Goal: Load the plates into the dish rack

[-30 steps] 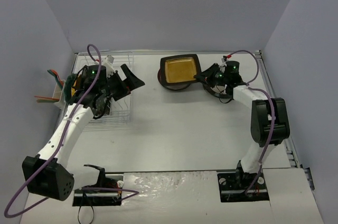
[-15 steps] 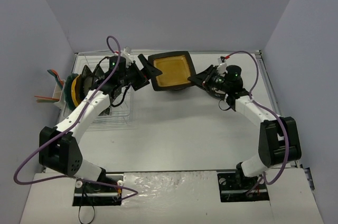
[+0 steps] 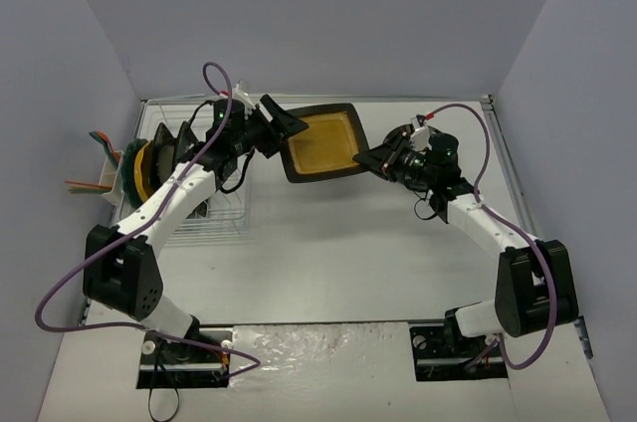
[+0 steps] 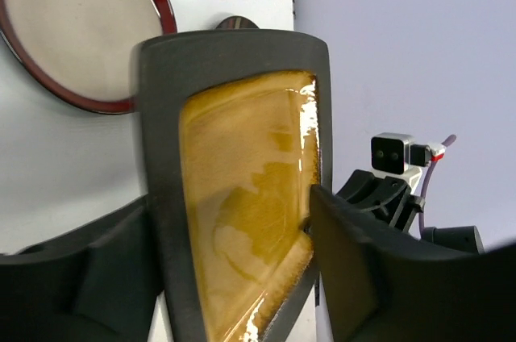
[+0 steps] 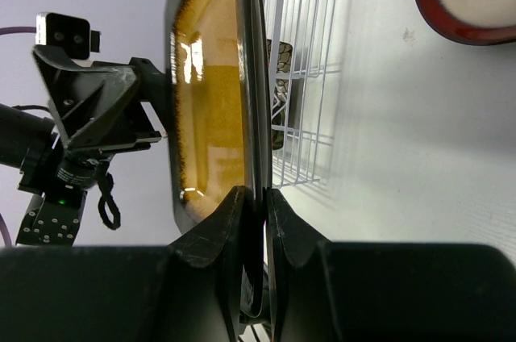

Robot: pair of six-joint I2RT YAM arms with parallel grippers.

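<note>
Square plate (image 3: 320, 142): black rim, glossy mottled amber-yellow centre. Round plate (image 4: 76, 23): dark red rim, pale beige middle. Dish rack (image 3: 221, 213) is white wire, carrying a teal plate (image 3: 128, 171), an orange-yellow plate (image 3: 147, 165) and a dark plate (image 5: 281, 60), possibly flower-patterned.

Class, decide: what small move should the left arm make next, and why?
Probably close the left gripper: its open jaws straddle one edge of the square plate, while the right gripper pinches the opposite edge, so a handover looks ready.
</note>
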